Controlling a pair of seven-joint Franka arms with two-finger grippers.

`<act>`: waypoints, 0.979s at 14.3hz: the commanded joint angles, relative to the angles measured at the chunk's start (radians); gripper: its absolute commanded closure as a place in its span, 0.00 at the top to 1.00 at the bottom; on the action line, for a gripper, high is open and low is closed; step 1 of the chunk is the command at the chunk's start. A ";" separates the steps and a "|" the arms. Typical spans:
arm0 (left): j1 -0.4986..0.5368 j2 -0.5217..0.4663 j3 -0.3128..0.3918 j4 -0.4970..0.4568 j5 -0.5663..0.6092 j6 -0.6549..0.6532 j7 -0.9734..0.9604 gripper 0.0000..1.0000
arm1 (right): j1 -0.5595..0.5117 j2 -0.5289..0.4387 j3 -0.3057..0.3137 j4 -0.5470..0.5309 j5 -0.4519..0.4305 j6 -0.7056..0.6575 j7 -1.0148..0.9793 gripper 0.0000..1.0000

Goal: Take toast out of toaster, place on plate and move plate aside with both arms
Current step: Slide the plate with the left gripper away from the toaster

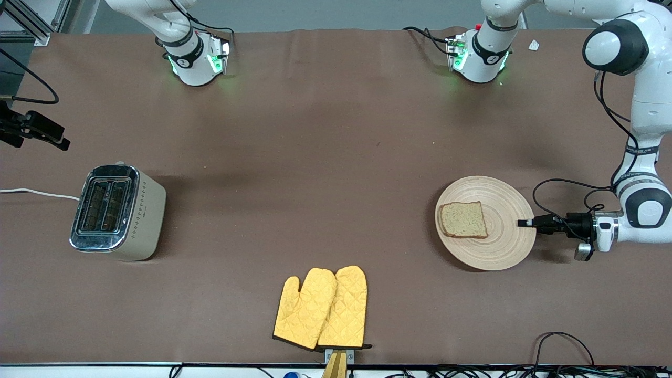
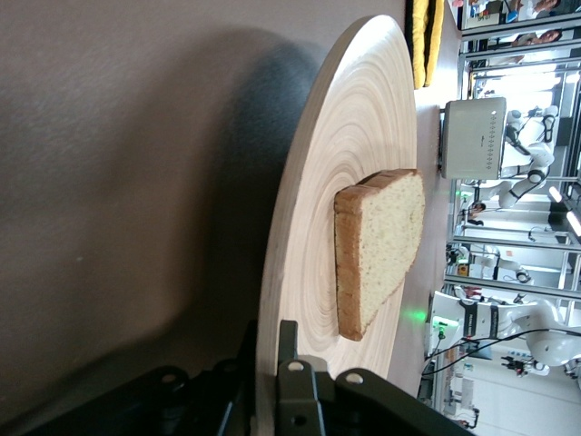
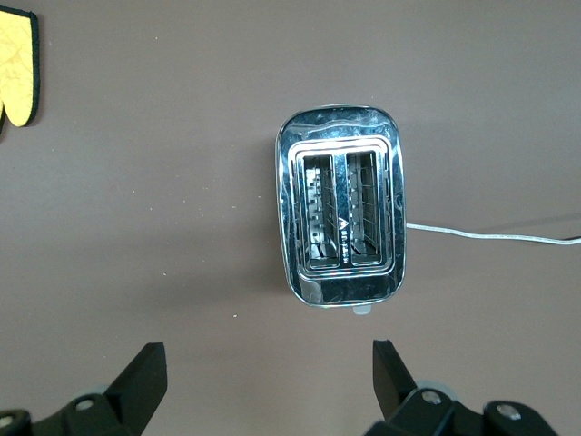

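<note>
On the brown surface (image 1: 325, 157), the left tool (image 1: 525, 223) clamps the plate (image 1: 504, 247) bearing toast (image 1: 462, 219), while the right tool (image 3: 263, 372) hangs spread over the toaster (image 1: 118, 212), yellow mitts (image 1: 321, 307) nearer the camera.

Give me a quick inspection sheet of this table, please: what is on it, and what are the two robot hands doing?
Surface: brown table, flat, no spills seen.
Job's things: toast lies on the plate, toward the left arm's end of the table.
Clutter: toaster with both slots bare, toward the right arm's end; yellow oven mitts at the edge nearest the front camera.
Hands: left hand shut on the plate's rim; right hand open, high over the toaster.
Cables: white toaster cord; black wires looping by the left arm.
Surroundings: green-lit arm bases along the table's top edge in the front view.
</note>
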 commanded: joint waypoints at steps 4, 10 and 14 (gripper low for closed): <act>0.004 -0.012 0.028 0.053 0.007 -0.021 -0.055 1.00 | 0.014 -0.032 -0.007 -0.036 0.011 0.015 0.013 1.00; -0.149 -0.208 0.058 0.176 0.285 -0.015 -0.119 1.00 | -0.009 -0.032 0.001 -0.036 0.012 0.008 0.011 1.00; -0.322 -0.450 0.061 0.173 0.487 -0.009 -0.437 1.00 | -0.053 -0.032 0.045 -0.037 0.012 0.006 0.011 1.00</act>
